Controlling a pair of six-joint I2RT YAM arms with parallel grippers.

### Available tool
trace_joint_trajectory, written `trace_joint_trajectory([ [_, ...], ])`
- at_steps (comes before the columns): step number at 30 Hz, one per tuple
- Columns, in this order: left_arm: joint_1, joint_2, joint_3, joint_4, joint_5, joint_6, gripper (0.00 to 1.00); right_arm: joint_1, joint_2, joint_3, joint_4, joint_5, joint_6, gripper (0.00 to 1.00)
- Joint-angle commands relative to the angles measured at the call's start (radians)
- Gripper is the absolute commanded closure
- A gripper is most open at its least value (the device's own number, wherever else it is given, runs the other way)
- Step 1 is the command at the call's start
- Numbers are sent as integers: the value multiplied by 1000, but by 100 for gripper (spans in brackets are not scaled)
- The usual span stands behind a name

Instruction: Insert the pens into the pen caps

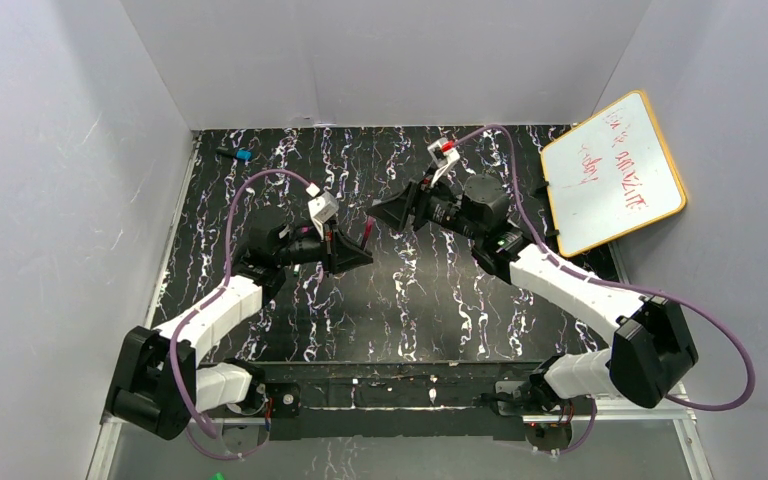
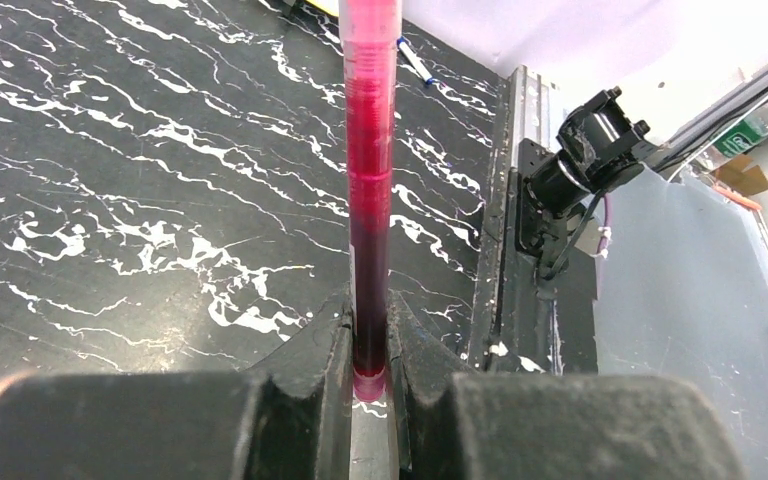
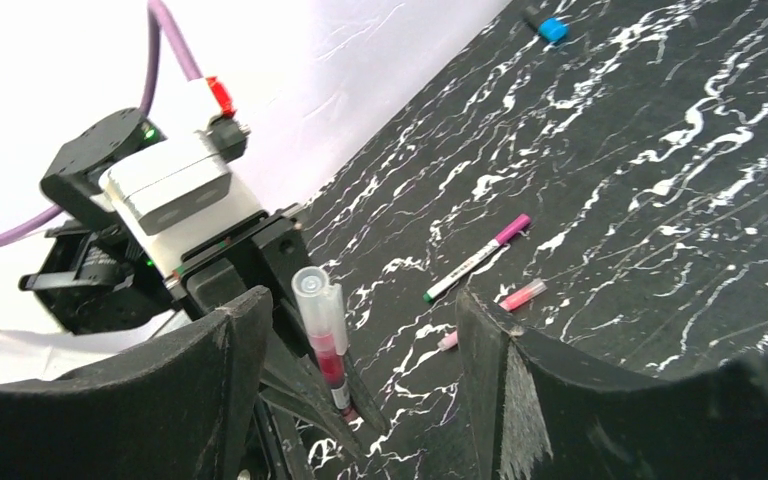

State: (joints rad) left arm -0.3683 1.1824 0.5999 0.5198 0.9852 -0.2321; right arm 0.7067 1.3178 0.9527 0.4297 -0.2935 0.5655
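My left gripper (image 1: 352, 250) (image 2: 370, 345) is shut on the lower end of a red pen (image 2: 370, 150) (image 1: 368, 233), held above the table. In the right wrist view, the pen (image 3: 330, 345) has a clear cap (image 3: 317, 296) on its free end. My right gripper (image 1: 388, 213) (image 3: 360, 310) is open and empty, facing the left one. The capped end sits in the gap between its fingers, nearer one finger (image 3: 230, 370), touching neither. A whitish pen with a green tip and magenta cap (image 3: 475, 258) and a pink pen (image 3: 520, 296) lie on the table beyond.
A small blue-and-black item (image 1: 240, 155) (image 3: 548, 26) lies at the far left of the black marbled table (image 1: 410, 310). A whiteboard (image 1: 612, 172) leans at the far right, with a blue-tipped marker (image 2: 415, 62) near it. Grey walls enclose the table.
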Motion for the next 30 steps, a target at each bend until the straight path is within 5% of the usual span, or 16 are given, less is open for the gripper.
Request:
trace_joint_trajectory([
  [1,-2,8,1,60,60,-36,100,-2,18,37,114,-108,1,26],
  [12,-1,14,1,59,61,-42,100,-1,37,55,152,-156,19,41],
  [18,-1,17,4,56,57,-40,100,-1,40,59,148,-182,17,60],
  [30,-1,16,5,49,59,-36,100,-4,34,56,102,-176,-14,69],
])
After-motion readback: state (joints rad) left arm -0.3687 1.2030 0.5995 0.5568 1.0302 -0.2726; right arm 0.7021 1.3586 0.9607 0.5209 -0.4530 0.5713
